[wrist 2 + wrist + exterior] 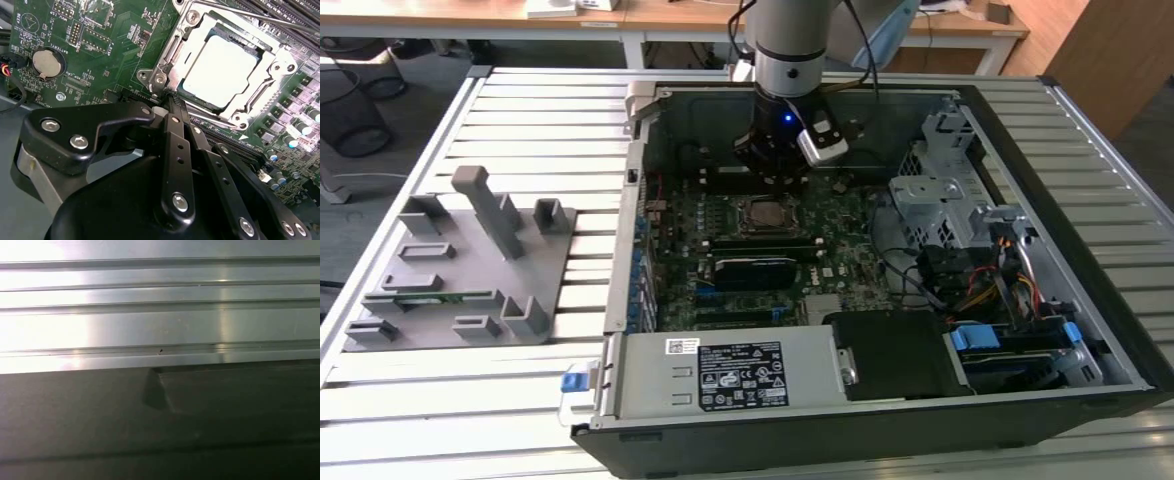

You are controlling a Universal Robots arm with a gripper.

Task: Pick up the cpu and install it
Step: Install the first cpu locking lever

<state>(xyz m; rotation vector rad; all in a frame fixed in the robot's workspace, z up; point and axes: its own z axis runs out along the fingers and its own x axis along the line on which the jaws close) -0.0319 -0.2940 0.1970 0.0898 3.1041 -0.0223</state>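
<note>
Open computer case (pixel 1067 330), cpu (pixel 220 70) seated in socket, hand (pixel 167 102) just beside it, closed

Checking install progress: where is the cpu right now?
The cpu sits in the motherboard socket, seen in the second wrist view just beyond the gripper.

Far end of the motherboard (pixel 761 250) hidden behind the end effector (pixel 774 180) in the exterior view, socket frame (pixel 220 65) cut off at the second wrist view's edge, board print too small to tell.
</note>
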